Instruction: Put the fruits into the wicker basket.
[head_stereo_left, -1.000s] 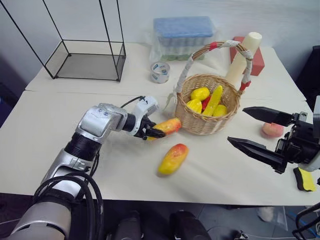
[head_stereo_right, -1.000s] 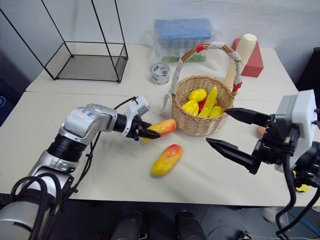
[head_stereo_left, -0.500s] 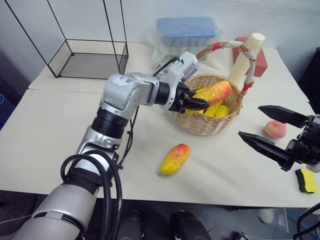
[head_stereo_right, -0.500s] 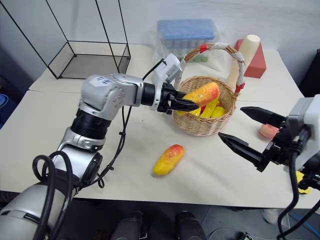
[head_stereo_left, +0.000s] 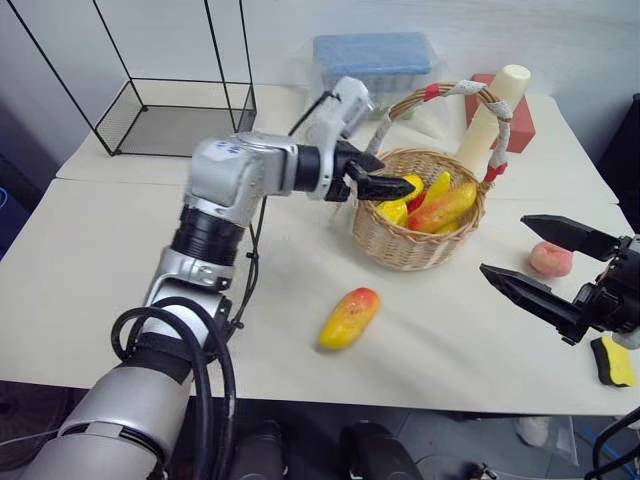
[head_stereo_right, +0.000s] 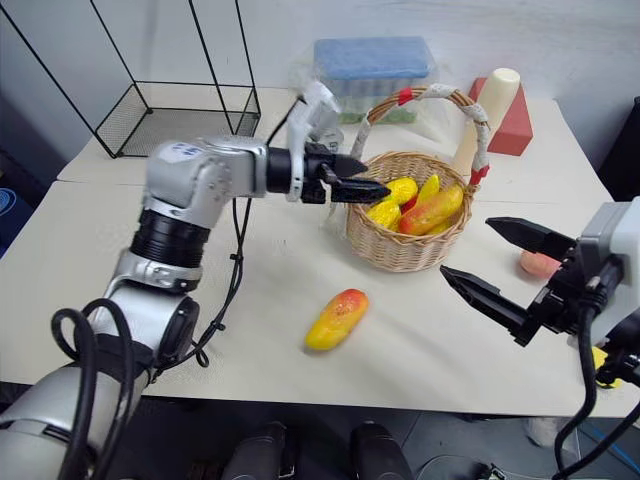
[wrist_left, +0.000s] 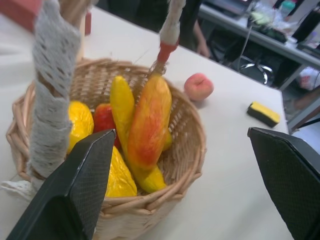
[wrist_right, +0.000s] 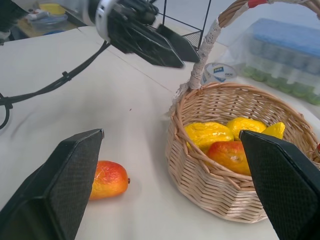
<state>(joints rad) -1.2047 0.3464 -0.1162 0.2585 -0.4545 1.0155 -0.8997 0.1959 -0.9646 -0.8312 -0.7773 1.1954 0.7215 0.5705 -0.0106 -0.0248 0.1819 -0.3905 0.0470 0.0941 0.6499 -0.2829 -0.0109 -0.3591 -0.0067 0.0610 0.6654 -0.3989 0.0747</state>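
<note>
Your stock: tan woven wicker basket, handle white lace with red tape; yellow-to-red mango on cream desk; pink peach; yellow-and-black sponge; black claws.

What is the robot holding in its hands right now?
Nothing. The left tool is open over the round tan wicker basket, and the right tool is open too.

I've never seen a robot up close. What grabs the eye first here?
Probably the wicker basket near the table's middle, full of bright toy fruit, with the left end effector open at its rim. A mango lies loose in front of it. To the right, the right end effector gapes open near a pink peach.
</note>
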